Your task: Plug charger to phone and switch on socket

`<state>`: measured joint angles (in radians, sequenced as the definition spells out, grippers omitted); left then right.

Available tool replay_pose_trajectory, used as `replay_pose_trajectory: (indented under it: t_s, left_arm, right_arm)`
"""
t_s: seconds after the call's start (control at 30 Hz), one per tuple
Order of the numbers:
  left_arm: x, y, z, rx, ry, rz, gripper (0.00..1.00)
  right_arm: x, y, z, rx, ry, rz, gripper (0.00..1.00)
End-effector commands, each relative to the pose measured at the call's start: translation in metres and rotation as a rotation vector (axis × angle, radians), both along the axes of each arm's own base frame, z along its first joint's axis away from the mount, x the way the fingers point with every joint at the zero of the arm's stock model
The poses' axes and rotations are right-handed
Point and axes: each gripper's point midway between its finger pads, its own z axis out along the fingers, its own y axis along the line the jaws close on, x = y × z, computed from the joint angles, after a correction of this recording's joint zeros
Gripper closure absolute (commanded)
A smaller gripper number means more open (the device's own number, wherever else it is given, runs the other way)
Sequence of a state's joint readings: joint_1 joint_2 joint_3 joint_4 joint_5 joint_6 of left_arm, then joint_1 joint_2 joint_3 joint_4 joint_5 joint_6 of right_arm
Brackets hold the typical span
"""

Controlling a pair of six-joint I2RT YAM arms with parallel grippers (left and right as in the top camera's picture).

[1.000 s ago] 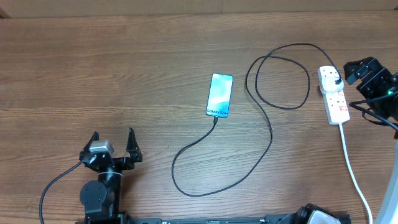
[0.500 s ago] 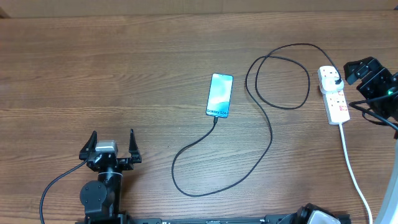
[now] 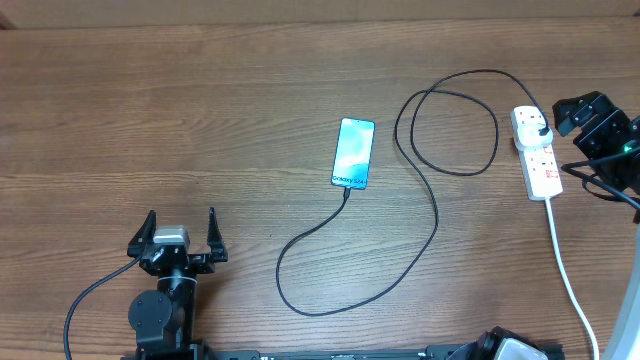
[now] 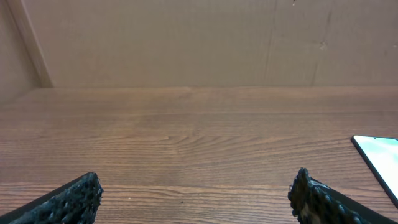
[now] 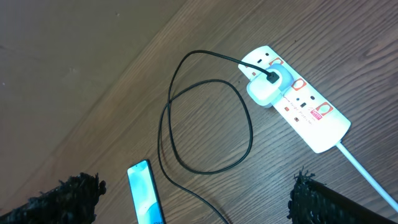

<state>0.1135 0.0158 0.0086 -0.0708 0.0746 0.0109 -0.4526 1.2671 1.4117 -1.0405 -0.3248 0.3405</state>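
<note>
Overhead view: the phone (image 3: 354, 153) was found lying flat, with the charger (image 3: 437, 215) looped from its lower end to the socket (image 3: 537, 155) well right of it. Left gripper (image 3: 181, 215) and right gripper (image 5: 196, 190) were observed wide open, empty.

Left tool (image 3: 181, 216) at the near left, low and level, pointing forward, jaws spread wide and empty, right tool (image 3: 572, 128) at the far right edge, tilted downward, jaws likewise wide apart, holding nothing
</note>
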Motion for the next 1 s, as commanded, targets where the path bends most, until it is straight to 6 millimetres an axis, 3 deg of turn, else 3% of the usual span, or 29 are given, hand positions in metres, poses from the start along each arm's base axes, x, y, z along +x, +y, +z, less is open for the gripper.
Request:
replay_pose_trajectory:
  t_s: [0.0, 0.63, 0.77, 0.97]
  left_arm:
    - [-0.001, 0.003, 0.000, 0.005, -0.005, 0.012, 0.00]
    - [-0.001, 0.002, 0.000, 0.005, -0.005, 0.012, 0.00]
    - [-0.001, 0.002, 0.000, 0.005, -0.005, 0.012, 0.00]
    - [-0.001, 0.002, 0.000, 0.005, -0.005, 0.012, 0.00]
  right_arm:
    - [0.000, -0.002, 0.003, -0.009, -0.008, -0.009, 0.00]
    - [-0.001, -0.003, 0.002, -0.024, -0.001, -0.014, 0.00]
    - [0.008, 0.007, 0.018, -0.065, -0.080, 0.022, 0.00]
    - [0.021, 0.048, 0.044, -0.206, -0.291, 0.167, 0.00]
